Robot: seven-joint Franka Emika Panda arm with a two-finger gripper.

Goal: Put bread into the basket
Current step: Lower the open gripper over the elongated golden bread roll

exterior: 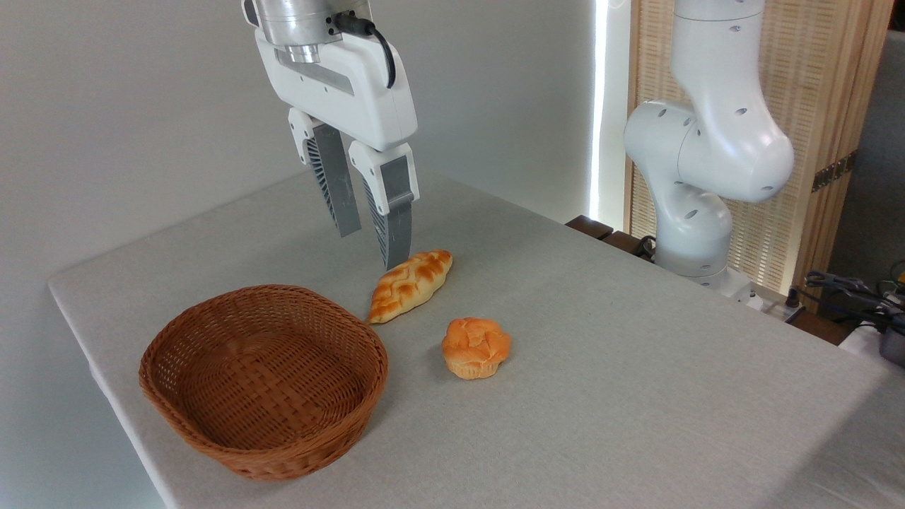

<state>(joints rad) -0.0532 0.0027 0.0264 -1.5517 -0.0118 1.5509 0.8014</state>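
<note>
Bread (411, 285) lies flat on the bench (636, 353), not yet in the wicker basket (265, 382), so I judge the pick is still ahead.

Leftmost is the basket: round, shallow, woven reddish-brown, nothing in it, sitting near the bench's left front edge. Its right rim is just beside the loaf's lower pointed end; I can't tell if they touch.

Next, the tool (371, 244): fingers point down, parted with a clear gap, holding nothing. It hangs over the loaf's upper end, the nearer fingertip's contact with the crust unclear from this angle.

Loaf itself: elongated, golden-brown, braided crust, pointed ends, lying diagonally, lower-left to upper-right. My guess is light, fairly firm crust, maybe some give under pressure. Surface looks matte, not slippery. I'd grip across the wide middle, fingers straddling the short axis; the tapered ends would likely slip out. A gentle squeeze should do.

Right of it, a round orange muffin-shaped bun (476, 347) sits apart from the loaf, not the target. Farther right, the arm's white base (696, 212) stands at the bench's back edge.
</note>
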